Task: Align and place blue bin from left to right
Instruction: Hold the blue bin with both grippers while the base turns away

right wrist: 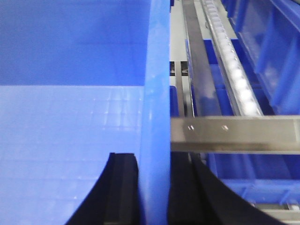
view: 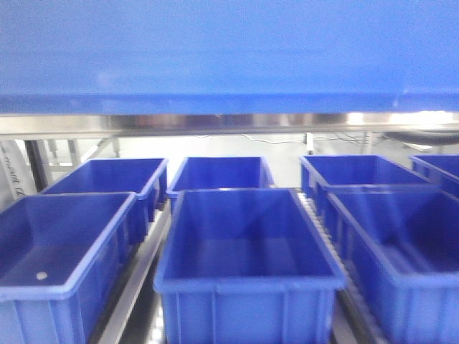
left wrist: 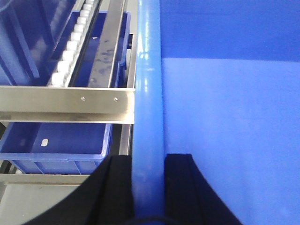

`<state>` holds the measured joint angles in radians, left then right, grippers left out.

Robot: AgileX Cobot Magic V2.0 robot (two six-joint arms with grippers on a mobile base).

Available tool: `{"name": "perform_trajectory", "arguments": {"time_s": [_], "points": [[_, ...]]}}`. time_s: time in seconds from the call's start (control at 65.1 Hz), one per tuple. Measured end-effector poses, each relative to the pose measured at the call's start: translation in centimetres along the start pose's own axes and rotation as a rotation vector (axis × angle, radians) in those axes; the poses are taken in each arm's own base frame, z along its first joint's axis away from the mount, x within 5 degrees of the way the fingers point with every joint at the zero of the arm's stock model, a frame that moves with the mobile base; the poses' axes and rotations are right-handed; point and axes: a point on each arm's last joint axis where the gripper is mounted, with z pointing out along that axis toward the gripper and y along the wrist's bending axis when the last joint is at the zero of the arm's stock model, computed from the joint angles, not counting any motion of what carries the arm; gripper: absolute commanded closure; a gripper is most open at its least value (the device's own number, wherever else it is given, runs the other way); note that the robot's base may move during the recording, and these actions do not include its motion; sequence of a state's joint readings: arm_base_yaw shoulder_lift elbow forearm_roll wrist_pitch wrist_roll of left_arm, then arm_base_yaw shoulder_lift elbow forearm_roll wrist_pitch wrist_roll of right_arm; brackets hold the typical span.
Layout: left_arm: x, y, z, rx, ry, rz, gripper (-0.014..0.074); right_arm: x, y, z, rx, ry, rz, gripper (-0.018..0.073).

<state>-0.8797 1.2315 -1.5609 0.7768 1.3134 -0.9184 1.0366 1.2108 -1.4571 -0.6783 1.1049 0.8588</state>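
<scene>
The blue bin (view: 229, 50) hangs high across the top of the front view, carried between both arms. In the left wrist view its left rim (left wrist: 148, 93) runs up the middle, and my left gripper (left wrist: 149, 164) is shut on it, one black finger (left wrist: 119, 192) outside the wall and the other inside. In the right wrist view my right gripper (right wrist: 153, 164) is shut on the bin's right rim (right wrist: 157, 93) the same way, with one finger (right wrist: 123, 192) inside the bin. The bin's pale blue floor (left wrist: 229, 140) is bare.
Below the held bin, several blue bins stand in lanes on a roller rack: a near middle one (view: 247, 251), a near left one (view: 57, 244), a near right one (view: 401, 244). Steel crossbars (left wrist: 65, 101) (right wrist: 234, 133) and white roller tracks (left wrist: 70, 51) (right wrist: 234, 70) lie just beside the rims.
</scene>
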Motion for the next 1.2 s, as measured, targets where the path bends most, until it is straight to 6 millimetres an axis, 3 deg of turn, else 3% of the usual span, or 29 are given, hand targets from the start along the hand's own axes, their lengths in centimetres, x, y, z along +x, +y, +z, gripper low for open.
{"name": "perform_trajectory", "arguments": {"time_s": [1.198], "points": [[0.0,0.0,0.0,0.0,0.0,0.0,0.0707,0.0,0.0,0.0,0.0,0.0,0.0,0.0638]]}}
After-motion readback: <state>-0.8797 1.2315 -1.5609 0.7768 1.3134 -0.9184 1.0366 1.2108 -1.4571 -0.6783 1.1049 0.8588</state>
